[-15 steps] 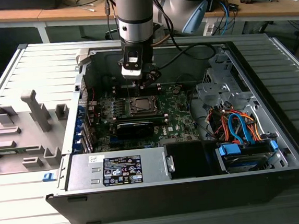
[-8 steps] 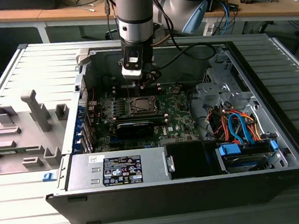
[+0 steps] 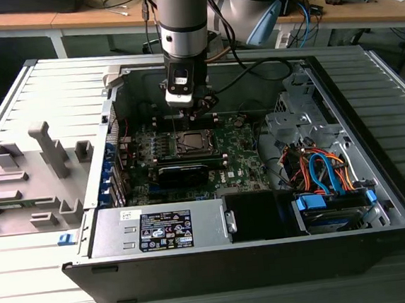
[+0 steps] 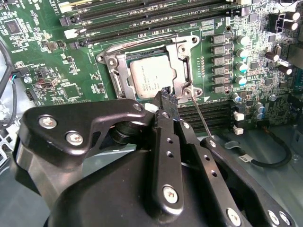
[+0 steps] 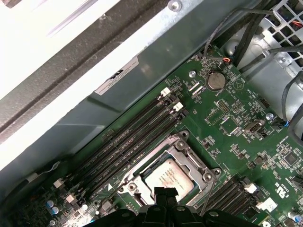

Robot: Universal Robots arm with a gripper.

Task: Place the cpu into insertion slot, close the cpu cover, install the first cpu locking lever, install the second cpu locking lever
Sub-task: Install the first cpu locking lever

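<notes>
Looks like the first half is done: the cpu (image 4: 151, 75) sits in the insertion slot (image 4: 110, 64), and the cpu cover (image 4: 182, 64) lies flat on top, framing it. One locking lever (image 4: 201, 118) sticks up loose at the slot's corner, so I'd say the levers aren't latched yet. I can't tell about the other one. The gripper (image 4: 166, 94) hangs right over the slot's edge near that lever, fingertips pinched together, with nothing between them as far as I can see.
</notes>
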